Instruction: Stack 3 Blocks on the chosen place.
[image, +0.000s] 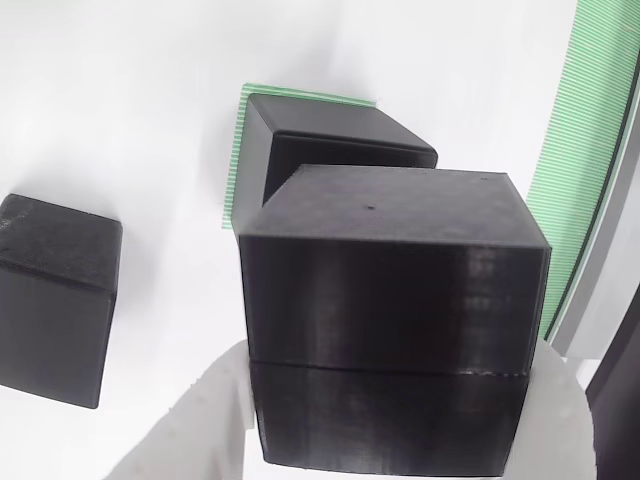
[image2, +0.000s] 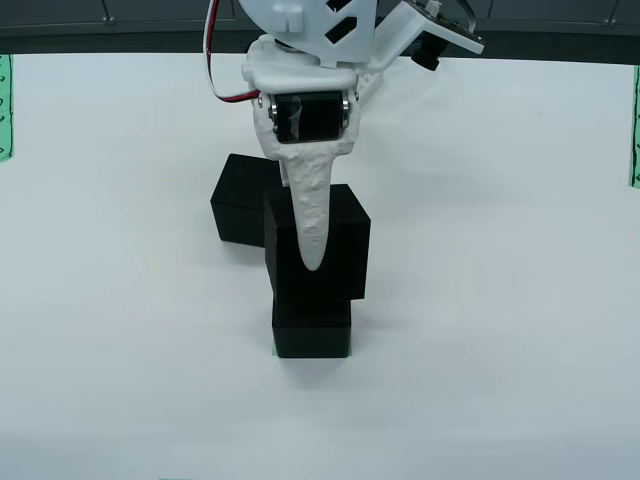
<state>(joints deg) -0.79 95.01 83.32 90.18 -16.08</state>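
My gripper (image2: 318, 255) is shut on a matte black block (image2: 335, 240), its white fingers (image2: 312, 225) pressed on either side. In the wrist view this held block (image: 390, 320) fills the centre between the white fingers (image: 195, 425). Just below it a second block (image2: 312, 330) rests on a green-and-white striped patch (image: 236, 160); in the wrist view that block (image: 340, 135) peeks out behind the held one. I cannot tell whether the two touch. The third block (image2: 240, 200) sits on the white table behind the gripper, and at left in the wrist view (image: 55, 295).
Another green striped patch (image: 580, 150) runs along the right of the wrist view. Green strips mark the table's left edge (image2: 5, 105) and right edge (image2: 634, 125). A dark band borders the far side (image2: 120, 30). White table surface lies open all around.
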